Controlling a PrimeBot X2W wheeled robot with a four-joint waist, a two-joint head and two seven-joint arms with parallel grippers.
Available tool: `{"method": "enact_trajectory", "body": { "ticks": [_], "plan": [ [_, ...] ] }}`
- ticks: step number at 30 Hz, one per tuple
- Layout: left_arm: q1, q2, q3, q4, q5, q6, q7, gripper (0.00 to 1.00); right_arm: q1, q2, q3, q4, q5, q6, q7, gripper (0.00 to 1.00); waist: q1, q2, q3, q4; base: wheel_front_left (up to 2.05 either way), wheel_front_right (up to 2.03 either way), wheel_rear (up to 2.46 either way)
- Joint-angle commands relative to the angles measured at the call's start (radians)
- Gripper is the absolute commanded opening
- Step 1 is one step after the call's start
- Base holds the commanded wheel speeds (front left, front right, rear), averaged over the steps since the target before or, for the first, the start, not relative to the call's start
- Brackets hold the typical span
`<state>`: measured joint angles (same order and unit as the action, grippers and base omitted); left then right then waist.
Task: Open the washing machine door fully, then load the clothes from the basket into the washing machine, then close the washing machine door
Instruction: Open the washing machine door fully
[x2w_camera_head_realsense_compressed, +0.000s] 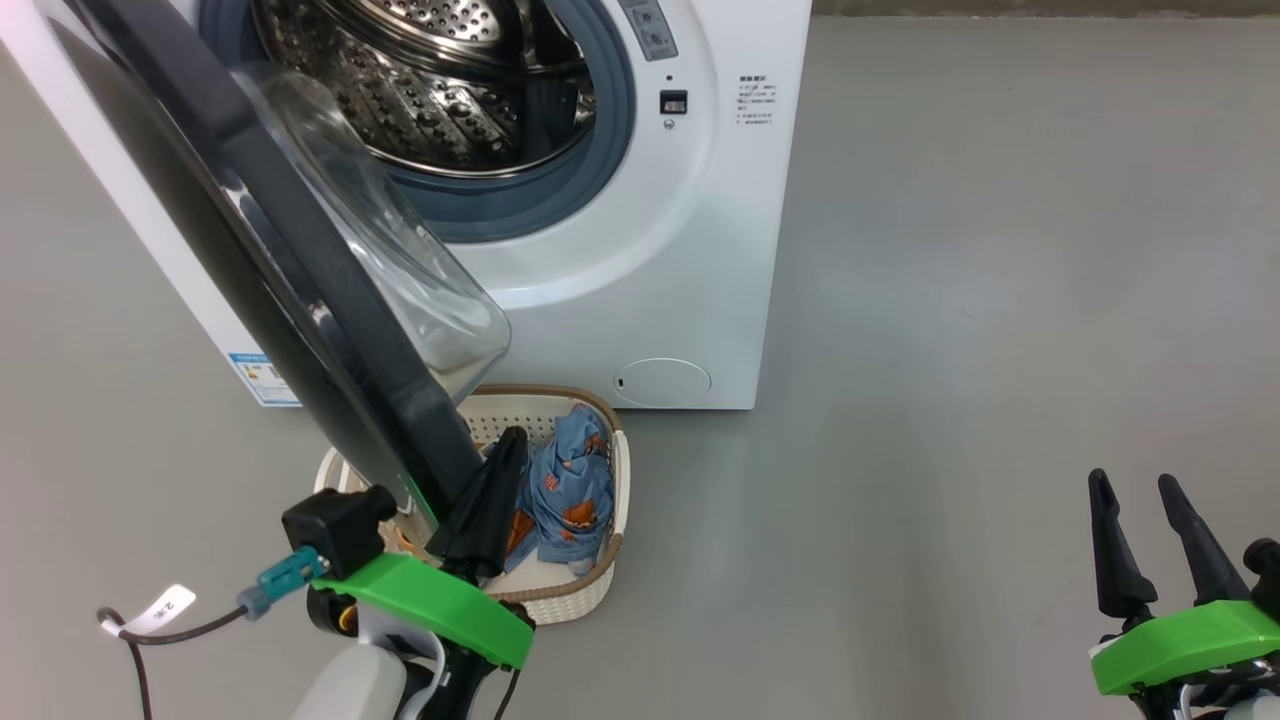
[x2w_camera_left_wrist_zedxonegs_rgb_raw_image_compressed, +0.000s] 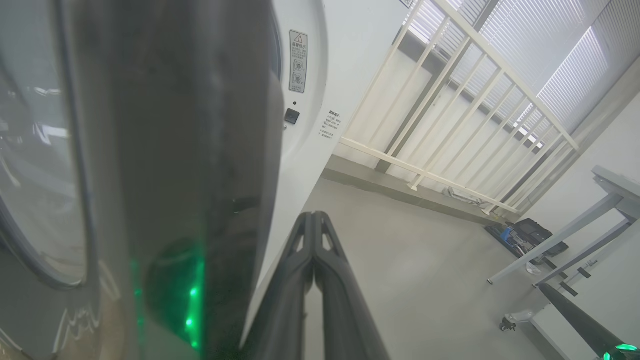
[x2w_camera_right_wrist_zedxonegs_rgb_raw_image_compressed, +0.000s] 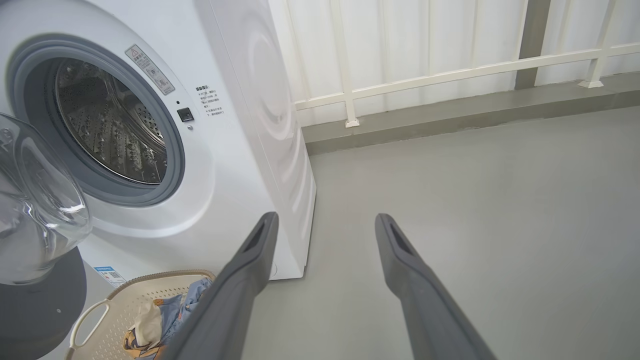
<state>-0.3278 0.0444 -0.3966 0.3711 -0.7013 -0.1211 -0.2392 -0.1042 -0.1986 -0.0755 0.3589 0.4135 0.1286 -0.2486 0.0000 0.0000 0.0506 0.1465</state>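
The white washing machine (x2w_camera_head_realsense_compressed: 690, 250) stands at top centre with its steel drum exposed. Its black washing machine door (x2w_camera_head_realsense_compressed: 300, 290) hangs partly open, the clear glass bowl bulging toward the drum. My left gripper (x2w_camera_head_realsense_compressed: 510, 440) is shut and empty, its fingers lying against the door's lower inner edge, above the basket (x2w_camera_head_realsense_compressed: 590, 590). In the left wrist view the shut left gripper (x2w_camera_left_wrist_zedxonegs_rgb_raw_image_compressed: 314, 217) sits right beside the door (x2w_camera_left_wrist_zedxonegs_rgb_raw_image_compressed: 175, 175). The cream basket holds the clothes (x2w_camera_head_realsense_compressed: 570, 490), light blue with orange prints. My right gripper (x2w_camera_head_realsense_compressed: 1135, 485) stands open over bare floor at lower right, also seen as the right gripper (x2w_camera_right_wrist_zedxonegs_rgb_raw_image_compressed: 325, 220).
Grey floor spreads to the right of the machine. A white railing (x2w_camera_right_wrist_zedxonegs_rgb_raw_image_compressed: 450, 75) and low kerb run behind it. A grey table frame (x2w_camera_left_wrist_zedxonegs_rgb_raw_image_compressed: 600, 220) and a dark bag (x2w_camera_left_wrist_zedxonegs_rgb_raw_image_compressed: 525, 237) stand off to the side. A cable with a white tag (x2w_camera_head_realsense_compressed: 165, 610) hangs by my left wrist.
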Motion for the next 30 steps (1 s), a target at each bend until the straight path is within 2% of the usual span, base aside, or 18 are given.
{"method": "enact_trajectory", "body": {
  "ticks": [1,19,30],
  "plan": [
    [-0.038,0.026,0.054,-0.007,-0.009,-0.001,-0.014,0.0,-0.016,-0.021,0.029,-0.027,0.0,0.002,-0.013,1.0,0.0,0.0,-0.004,0.006,0.0,0.0,0.0],
    [0.044,0.041,0.113,-0.042,-0.02,-0.001,-0.021,0.0,-0.018,-0.027,0.043,-0.039,0.002,0.002,-0.013,1.0,0.0,0.0,-0.01,0.076,0.0,0.0,0.0],
    [0.149,0.057,0.127,-0.176,0.0,0.055,-0.018,0.0,-0.016,-0.031,0.039,-0.049,0.005,0.002,-0.013,1.0,0.0,0.0,-0.005,0.151,0.0,0.0,0.0]
  ]
}}
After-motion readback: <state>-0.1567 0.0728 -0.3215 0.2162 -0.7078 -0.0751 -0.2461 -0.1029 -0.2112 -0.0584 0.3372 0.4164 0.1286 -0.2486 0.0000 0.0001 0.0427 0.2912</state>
